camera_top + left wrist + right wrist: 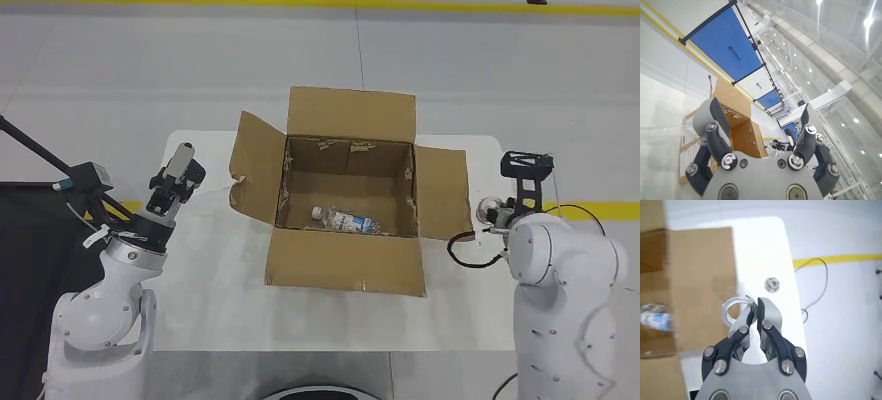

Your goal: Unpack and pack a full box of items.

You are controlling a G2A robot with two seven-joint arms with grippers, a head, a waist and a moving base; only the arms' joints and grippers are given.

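The right jaws were pinched narrow on the wall of a metal ring [734, 300], held above the bench [220, 300] at the right side of the open box [345, 262]. The ring looked stiff, smooth and probably slippery, so a firm grip across its wall seemed apt. A plastic bottle [343, 220] lay on its side inside the box. It was likely light and easily dented, best taken across its middle. The left jaws stood wide, holding nothing, near the box's left side.

The cardboard box [345, 262] stands open to me from above, flaps splayed outward; a water bottle [343, 220] lies across its floor. Bare table [215, 290] flanks its left.
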